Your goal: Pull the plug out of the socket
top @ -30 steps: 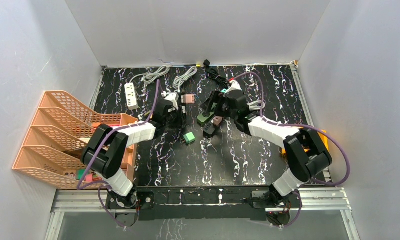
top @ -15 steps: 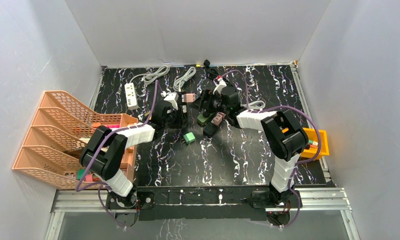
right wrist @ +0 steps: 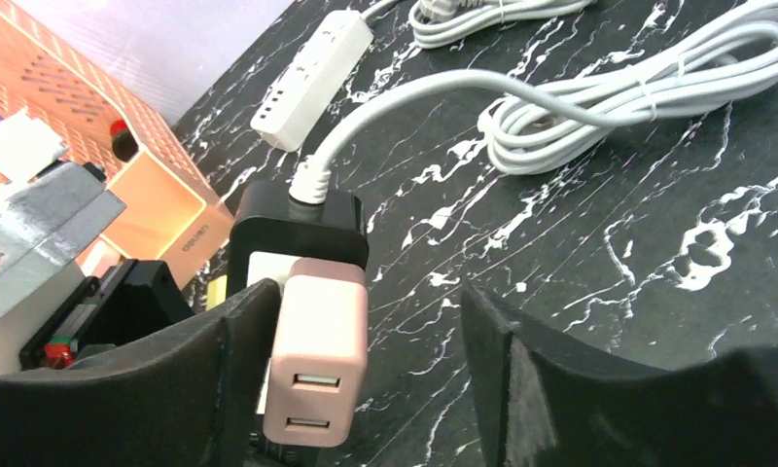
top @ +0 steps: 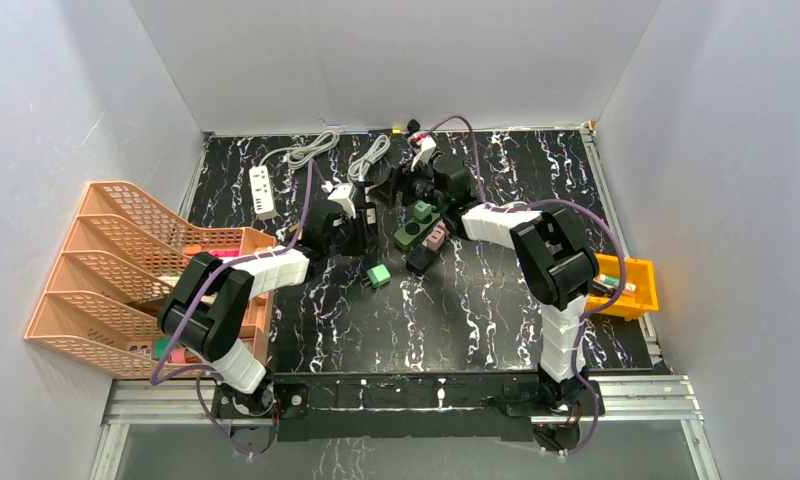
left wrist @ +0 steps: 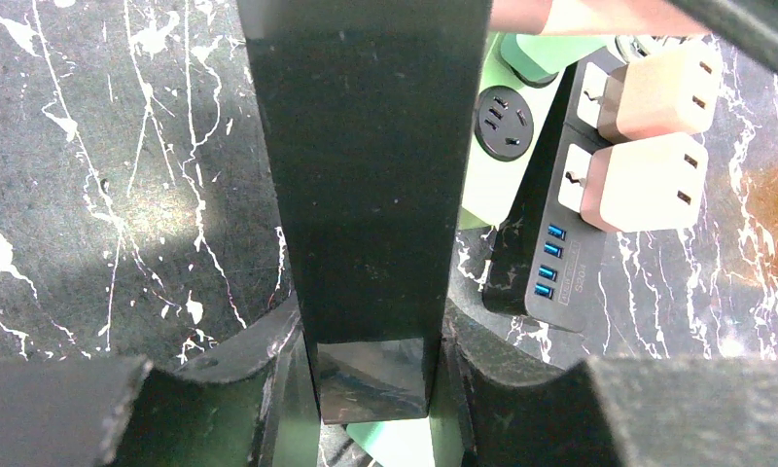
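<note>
Just inside spread right hand (right wrist: 371,331), pink plug (right wrist: 319,360), in black socket (right wrist: 298,226)

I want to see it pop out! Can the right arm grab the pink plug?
Probably yes: the right gripper is open around the pink plug, with nothing in between. The left gripper grips the black socket.

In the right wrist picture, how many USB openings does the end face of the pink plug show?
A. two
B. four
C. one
A: the pink plug, seated in the black socket block, shows two USB openings, one above the other.
</note>
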You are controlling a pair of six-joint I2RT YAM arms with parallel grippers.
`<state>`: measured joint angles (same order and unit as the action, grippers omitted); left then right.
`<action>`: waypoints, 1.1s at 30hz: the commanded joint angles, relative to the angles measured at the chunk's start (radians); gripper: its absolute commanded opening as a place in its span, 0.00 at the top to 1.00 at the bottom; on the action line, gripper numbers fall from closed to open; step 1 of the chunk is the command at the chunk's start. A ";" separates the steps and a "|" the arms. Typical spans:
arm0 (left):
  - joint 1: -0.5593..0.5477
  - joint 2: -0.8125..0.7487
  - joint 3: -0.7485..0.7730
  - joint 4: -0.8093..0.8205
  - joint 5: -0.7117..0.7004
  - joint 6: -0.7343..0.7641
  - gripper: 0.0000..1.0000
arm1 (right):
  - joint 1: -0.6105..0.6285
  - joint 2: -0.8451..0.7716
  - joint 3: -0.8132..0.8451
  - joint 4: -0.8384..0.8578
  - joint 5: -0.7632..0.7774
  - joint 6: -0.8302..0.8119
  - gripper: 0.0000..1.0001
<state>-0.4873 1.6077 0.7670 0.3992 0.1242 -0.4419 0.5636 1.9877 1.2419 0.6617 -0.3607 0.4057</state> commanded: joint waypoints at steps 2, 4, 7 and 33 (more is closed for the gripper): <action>0.000 -0.056 0.021 0.063 0.013 0.022 1.00 | 0.000 0.027 0.057 0.037 -0.045 -0.069 0.71; 0.000 -0.054 0.024 0.061 0.007 0.022 1.00 | 0.001 0.026 0.064 0.027 -0.054 -0.070 0.86; 0.000 -0.046 0.032 0.063 0.000 0.017 1.00 | -0.001 0.013 0.064 0.007 -0.065 -0.070 1.00; 0.165 0.163 0.280 -0.104 -0.077 0.037 1.00 | -0.034 -0.610 -0.292 -0.205 0.071 -0.048 1.00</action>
<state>-0.3149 1.7485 0.9405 0.2714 -0.0113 -0.4816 0.5613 1.5101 1.0649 0.4393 -0.3096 0.3935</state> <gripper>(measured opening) 0.333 0.386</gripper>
